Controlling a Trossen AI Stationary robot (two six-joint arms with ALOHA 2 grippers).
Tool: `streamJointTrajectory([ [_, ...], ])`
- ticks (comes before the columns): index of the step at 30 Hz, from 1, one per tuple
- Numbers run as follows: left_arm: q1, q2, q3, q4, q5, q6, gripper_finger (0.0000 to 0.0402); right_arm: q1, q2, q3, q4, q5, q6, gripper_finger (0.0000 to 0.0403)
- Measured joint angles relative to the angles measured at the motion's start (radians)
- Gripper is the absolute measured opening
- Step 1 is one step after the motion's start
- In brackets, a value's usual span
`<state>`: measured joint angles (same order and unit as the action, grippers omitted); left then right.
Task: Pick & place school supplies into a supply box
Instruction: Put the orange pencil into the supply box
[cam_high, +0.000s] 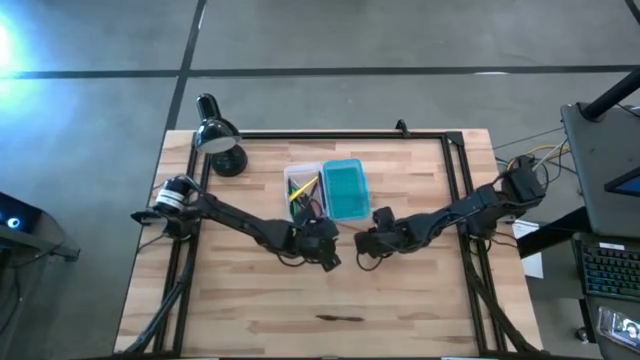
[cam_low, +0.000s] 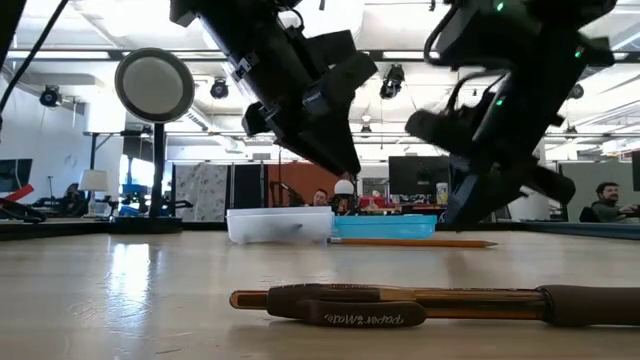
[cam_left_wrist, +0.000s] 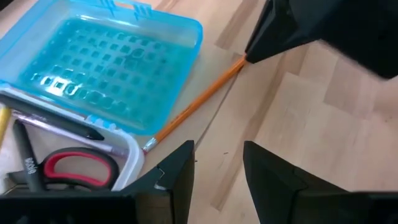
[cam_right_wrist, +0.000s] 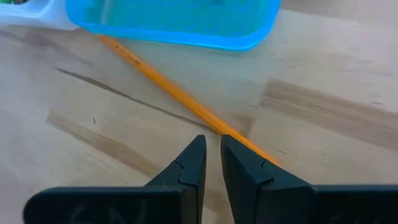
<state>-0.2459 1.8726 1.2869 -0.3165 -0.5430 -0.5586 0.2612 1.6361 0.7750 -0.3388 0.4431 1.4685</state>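
One orange pencil (cam_right_wrist: 174, 93) lies flat on the table (cam_high: 420, 290) just beside the supply box's teal lid (cam_left_wrist: 106, 68). The right gripper (cam_right_wrist: 212, 155) hovers over it, fingers nearly together; they likely must spread wider and straddle the shaft squarely. The left gripper (cam_left_wrist: 217, 168) waits close by, fingers apart.

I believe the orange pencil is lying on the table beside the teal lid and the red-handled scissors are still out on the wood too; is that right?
Not quite: the scissors are already inside the clear tray, as the left wrist view shows. The orange pencil does lie on the table beside the teal lid.
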Motion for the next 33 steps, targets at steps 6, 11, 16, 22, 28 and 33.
streamJointTrajectory([
  [6,0.000,-0.027,0.000,-0.060,-0.010,0.000,0.0122,-0.026,0.044,0.000,0.037,0.029,0.000,0.0043],
  [11,-0.001,-0.040,0.000,-0.094,-0.018,-0.009,0.0122,-0.024,0.033,0.005,0.042,0.050,0.005,0.0043],
  [16,-0.002,-0.042,0.000,-0.107,-0.026,-0.021,0.0122,-0.027,0.022,0.046,0.040,0.085,-0.021,0.0043],
  [22,0.002,-0.042,0.000,-0.114,-0.004,-0.047,0.0122,-0.086,0.044,0.087,0.040,0.055,-0.132,0.0043],
  [28,0.002,-0.042,-0.009,-0.135,0.001,-0.059,0.0122,-0.124,0.056,0.087,0.044,-0.003,-0.192,0.0043],
  [33,0.002,-0.043,-0.035,-0.144,0.004,-0.103,0.0122,-0.155,0.065,0.087,0.052,-0.004,-0.233,0.0043],
])
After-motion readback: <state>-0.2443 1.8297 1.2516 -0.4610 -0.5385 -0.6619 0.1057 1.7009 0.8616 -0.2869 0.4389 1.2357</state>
